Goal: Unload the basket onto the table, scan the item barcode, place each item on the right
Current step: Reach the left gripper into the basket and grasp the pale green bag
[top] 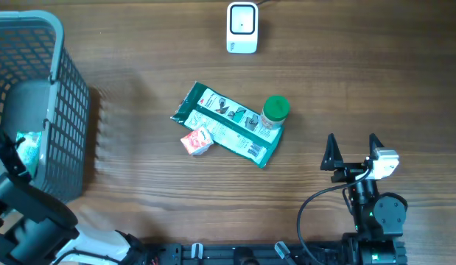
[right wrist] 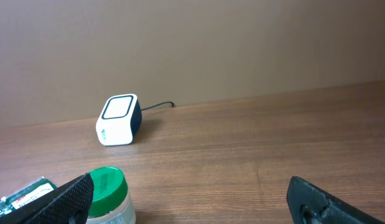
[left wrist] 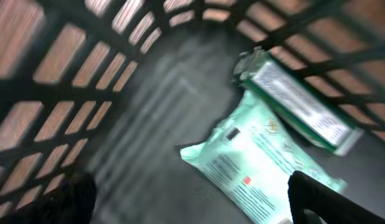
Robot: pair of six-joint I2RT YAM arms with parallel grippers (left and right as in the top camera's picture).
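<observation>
1. The scanner (top: 241,28) stands at 12 o'clock on the table (top: 375,81). Its window seems to face 6 o'clock, so I judge that a barcode has to be shown to it from the middle of the table.
2. The unscanned goods lie in a cluster at the table's centre. A green pouch (top: 228,124) lies flat on a slant. A jar (top: 275,112) with a green lid stands upright at its 2 o'clock corner, touching it. A small red packet (top: 197,140) sits against its 8 o'clock edge.
3. The right gripper (top: 353,151) waits at 4 o'clock, jaws spread wide and empty. It points toward 12, and its own camera shows the jar just ahead at 8 o'clock. I read that as a ready stance for picking the next item.
4. The basket (top: 65,88) sits at 9 o'clock, well apart from the scanner, and I take it as the drop bin.
5. The left gripper (left wrist: 189,193) hangs inside the basket, fingers far apart with nothing between them. That fits a release pose.
6. Below it lie a mint-green wipes pack (left wrist: 260,168) and, at its 1 o'clock, a green-edged packet (left wrist: 298,102). They touch, and both rest on the basket floor.
7. The next move is mine to pick: the jar looks the easiest to grip, but I cannot see where its barcode is.
</observation>
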